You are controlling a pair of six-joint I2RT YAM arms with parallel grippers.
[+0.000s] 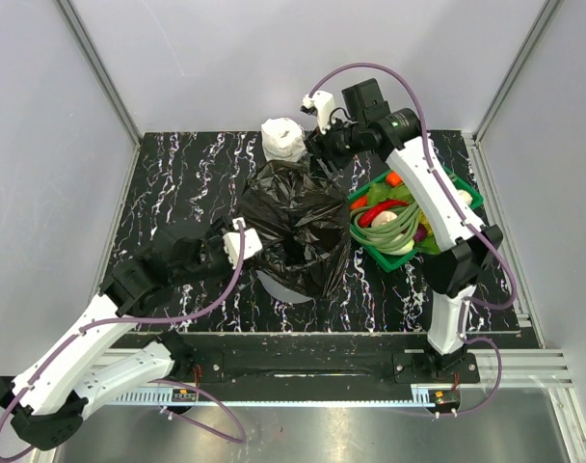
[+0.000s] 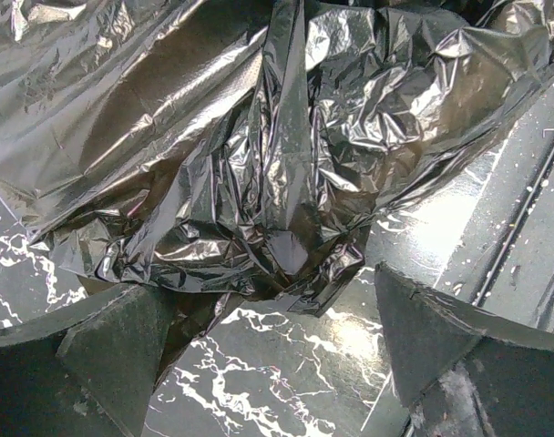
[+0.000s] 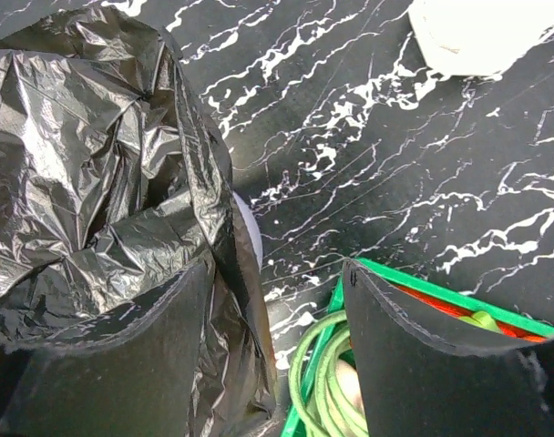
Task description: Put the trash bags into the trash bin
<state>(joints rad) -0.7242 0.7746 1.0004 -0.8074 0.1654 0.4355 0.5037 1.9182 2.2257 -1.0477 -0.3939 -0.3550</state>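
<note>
The black trash bag [image 1: 298, 227] lies crumpled over the light-grey trash bin [image 1: 274, 286], hiding all but a sliver of the bin's near side. My left gripper [image 1: 247, 239] is at the bag's left edge. In the left wrist view it [image 2: 268, 355] is open and empty, well above the table, with the bag [image 2: 259, 155] just beyond the fingertips. My right gripper [image 1: 324, 159] hovers at the bag's far right. In the right wrist view it [image 3: 277, 346] is open and empty, the bag [image 3: 86, 182] under its left finger [image 3: 122, 364], and a strip of bin rim [image 3: 250, 232] shows.
A green basket [image 1: 471, 198] of vegetables stands right of the bin, close under my right arm; it also shows in the right wrist view [image 3: 336, 300]. A small white wrapped roll [image 1: 283, 138] sits behind the bag, and in the right wrist view [image 3: 477, 32]. Black marble tabletop [image 1: 177, 183].
</note>
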